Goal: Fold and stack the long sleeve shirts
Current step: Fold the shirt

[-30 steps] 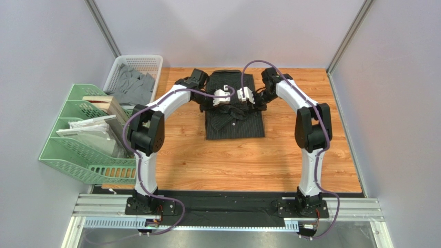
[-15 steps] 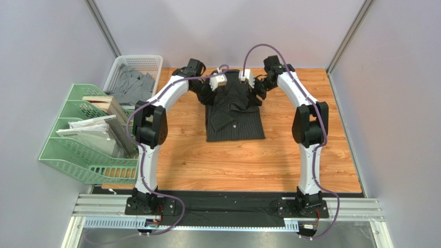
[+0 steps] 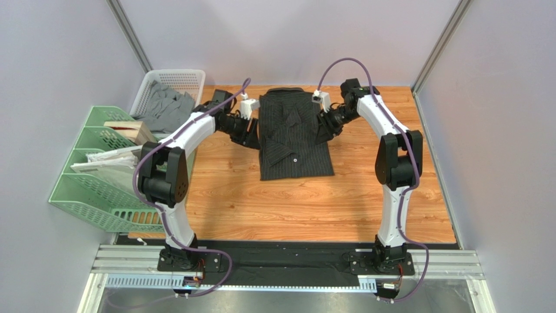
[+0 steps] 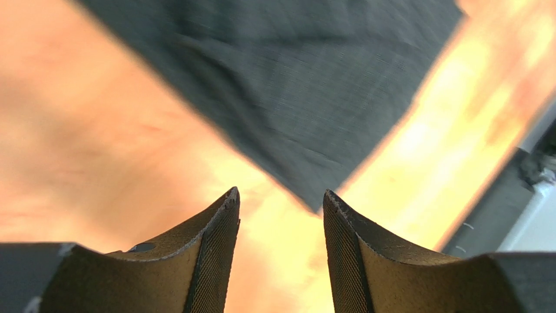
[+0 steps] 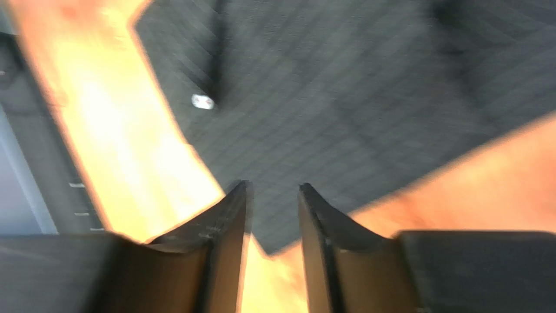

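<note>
Folded shirt [image 3: 295, 137] btwn both, L gripper [image 4: 280, 193] open, empty, just left, R gripper [image 5: 274, 185] open at right edge

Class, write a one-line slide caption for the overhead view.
Both open, the left tool and right tool flank a partly folded pinstriped shirt on the wooden table.

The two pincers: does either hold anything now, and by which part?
Nothing is held. The left pincer and the right pincer stand open and empty; the shirt lies on the table.
</note>
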You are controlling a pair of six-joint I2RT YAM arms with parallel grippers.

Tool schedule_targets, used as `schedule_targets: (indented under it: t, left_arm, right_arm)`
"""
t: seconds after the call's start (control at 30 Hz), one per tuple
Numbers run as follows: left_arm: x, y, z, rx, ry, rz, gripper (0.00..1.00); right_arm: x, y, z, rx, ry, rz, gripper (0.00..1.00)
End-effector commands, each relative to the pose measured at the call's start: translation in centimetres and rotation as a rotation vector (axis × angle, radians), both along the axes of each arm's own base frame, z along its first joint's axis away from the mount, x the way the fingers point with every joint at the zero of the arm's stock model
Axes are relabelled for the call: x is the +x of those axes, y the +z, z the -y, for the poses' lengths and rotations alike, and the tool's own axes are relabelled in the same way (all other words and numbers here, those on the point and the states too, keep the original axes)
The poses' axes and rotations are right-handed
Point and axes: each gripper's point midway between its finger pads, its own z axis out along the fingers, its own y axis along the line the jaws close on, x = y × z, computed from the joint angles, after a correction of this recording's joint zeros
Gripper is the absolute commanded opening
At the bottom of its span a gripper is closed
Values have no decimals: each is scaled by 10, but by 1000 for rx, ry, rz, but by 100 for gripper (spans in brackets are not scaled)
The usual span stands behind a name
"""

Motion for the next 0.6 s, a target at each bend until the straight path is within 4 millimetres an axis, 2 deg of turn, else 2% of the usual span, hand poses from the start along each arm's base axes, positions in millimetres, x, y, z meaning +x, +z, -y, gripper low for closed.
schedule_targets:
  t: [0.0,0.03,0.1,0.13,0.2,0.23,0.33,0.37,0.43,0.47,0.57]
  left_arm:
    - [-42,10,32,-87,-7,-59,56]
    - [-39,9,35,-107,10,-56,56]
    - [-42,-2,38,-130,73,-136,56]
    - [-40,0,43,-160,93,-152,56]
    - [-38,-8,47,-171,116,-187,56]
    - [-36,-7,51,-191,120,-195,57]
    - [-34,-14,58,-207,136,-233,58]
    - [-33,-19,58,-213,143,-254,58]
    - [-32,-20,63,-241,152,-278,59]
    - [-34,-23,65,-251,151,-293,59]
    - [-36,-32,70,-250,158,-332,59]
  right_arm:
    - [-20,27,-40,124,-32,-90,36]
    - [-12,28,-48,147,-57,-93,32]
    - [-2,31,-58,162,-61,-77,31]
    - [3,21,-63,163,-64,-103,31]
    - [16,26,-74,176,-70,-85,30]
    - [24,16,-79,176,-72,-87,30]
    - [43,12,-91,185,-82,-49,31]
    - [46,-1,-95,179,-85,-67,31]
    - [54,-6,-98,171,-95,-54,31]
    - [56,-20,-99,158,-100,-72,31]
    - [61,-39,-99,137,-123,-97,31]
